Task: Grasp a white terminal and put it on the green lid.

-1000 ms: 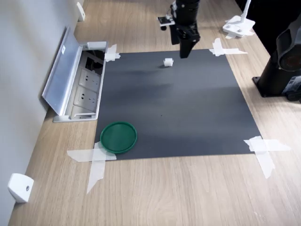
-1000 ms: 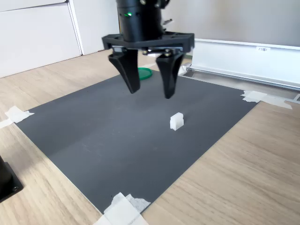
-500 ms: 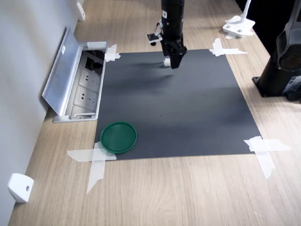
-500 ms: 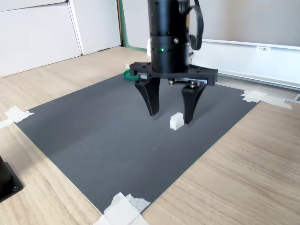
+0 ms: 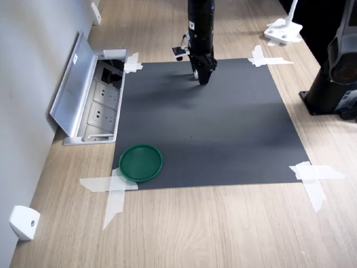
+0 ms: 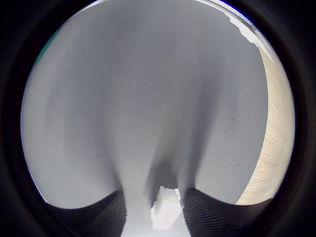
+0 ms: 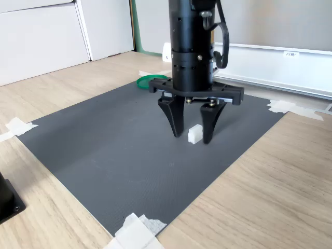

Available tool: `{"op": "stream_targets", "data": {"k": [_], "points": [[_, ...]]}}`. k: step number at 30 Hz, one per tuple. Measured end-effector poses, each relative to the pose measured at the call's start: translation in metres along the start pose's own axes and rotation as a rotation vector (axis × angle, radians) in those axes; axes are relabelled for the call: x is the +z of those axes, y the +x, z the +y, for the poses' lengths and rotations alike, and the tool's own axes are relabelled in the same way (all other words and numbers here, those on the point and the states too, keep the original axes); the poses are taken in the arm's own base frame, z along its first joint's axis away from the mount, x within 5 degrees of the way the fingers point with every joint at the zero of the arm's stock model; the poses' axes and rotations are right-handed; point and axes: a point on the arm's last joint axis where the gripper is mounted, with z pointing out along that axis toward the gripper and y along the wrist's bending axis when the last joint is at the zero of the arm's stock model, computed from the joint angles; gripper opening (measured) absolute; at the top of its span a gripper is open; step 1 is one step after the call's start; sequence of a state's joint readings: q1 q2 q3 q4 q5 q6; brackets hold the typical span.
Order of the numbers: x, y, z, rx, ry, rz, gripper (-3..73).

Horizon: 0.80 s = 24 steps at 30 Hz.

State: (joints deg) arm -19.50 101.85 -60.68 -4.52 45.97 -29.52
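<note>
The gripper was held upright with its jaws spread either side of the white terminal, nothing yet gripped, so that a closing pinch could take it, while the green lid lay well apart at the dark mat's far corner.

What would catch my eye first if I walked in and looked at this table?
Probably the black gripper, standing upright on the dark mat with its open fingers either side of a tiny white terminal in the second exterior view. Next, the green lid at the mat's near-left corner in the first exterior view.
</note>
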Motion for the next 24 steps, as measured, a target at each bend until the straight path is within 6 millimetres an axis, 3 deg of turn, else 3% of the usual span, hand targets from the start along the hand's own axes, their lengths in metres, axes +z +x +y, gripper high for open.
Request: {"op": "stream_targets", "data": {"k": [9, 14, 18, 24], "points": [[0.000, 0.000, 0.000, 0.002, 0.000, 0.001, 14.0], [-0.010, 0.000, 0.008, -0.009, -0.013, 0.009, 9.6], [-0.031, -0.011, 0.035, -0.076, -0.026, -0.034, 9.6], [-0.049, -0.032, 0.100, -0.215, -0.079, -0.091, 9.6]]}}
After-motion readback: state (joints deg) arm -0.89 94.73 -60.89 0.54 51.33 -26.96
